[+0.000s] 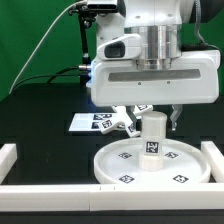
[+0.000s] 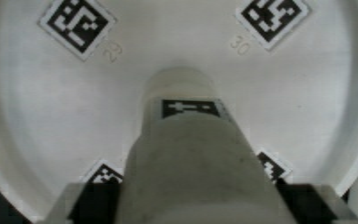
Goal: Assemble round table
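The large round disc [image 1: 125,165] lies flat on the black table, tags on its face. The short cylindrical leg [image 1: 152,137] stands upright on its central hub. My gripper [image 1: 155,122] comes down from above, with a dark finger on each side of the leg's top, and is still closing on it. In the wrist view the leg [image 2: 194,140] runs up between my fingers [image 2: 91,200] from the gripper [image 2: 194,208] to the disc [image 2: 176,40]. The cross-shaped base [image 1: 125,120] lies behind the disc, partly hidden by my hand.
The marker board [image 1: 88,122] lies flat behind the disc toward the exterior view's left. Long white border rails run along the front [image 1: 100,196], the left [image 1: 10,155] and the right [image 1: 214,160]. A green backdrop stands behind.
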### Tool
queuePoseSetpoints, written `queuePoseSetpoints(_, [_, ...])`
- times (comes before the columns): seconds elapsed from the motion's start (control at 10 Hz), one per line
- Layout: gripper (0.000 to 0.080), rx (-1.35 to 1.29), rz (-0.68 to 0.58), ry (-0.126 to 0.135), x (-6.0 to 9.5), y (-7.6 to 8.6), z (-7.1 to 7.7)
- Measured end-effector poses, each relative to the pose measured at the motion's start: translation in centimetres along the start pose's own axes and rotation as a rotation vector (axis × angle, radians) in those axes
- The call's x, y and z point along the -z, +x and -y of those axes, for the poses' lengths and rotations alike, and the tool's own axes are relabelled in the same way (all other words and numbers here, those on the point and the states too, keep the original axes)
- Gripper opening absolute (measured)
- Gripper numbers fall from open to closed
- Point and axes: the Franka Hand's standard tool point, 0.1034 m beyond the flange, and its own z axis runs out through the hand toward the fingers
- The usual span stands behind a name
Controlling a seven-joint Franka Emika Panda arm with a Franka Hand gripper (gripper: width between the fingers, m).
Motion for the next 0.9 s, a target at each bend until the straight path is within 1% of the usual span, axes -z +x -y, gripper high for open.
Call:
queuePoseSetpoints(0.1, [0.0409,-0.047,0.0,0.0,-0.03,-0.02,0.0])
queuePoseSetpoints(0.3, [0.0409,-0.279,0.0,-0.005,-0.11,-0.07,-0.03])
queuePoseSetpoints(0.5, [0.0409,-0.507,0.002,-0.002,-0.16,-0.12,-0.09])
queuePoseSetpoints(0.7, [0.0409,-0.787,0.013,0.022,-0.23,-0.18,-0.2])
queuePoseSetpoints(0.8, [0.0409,-0.972,0.02,0.043,-0.25,-0.18,-0.35])
queuePoseSetpoints(0.9, [0.0409,-1.089,0.03,0.055,-0.26,-0.22,-0.32])
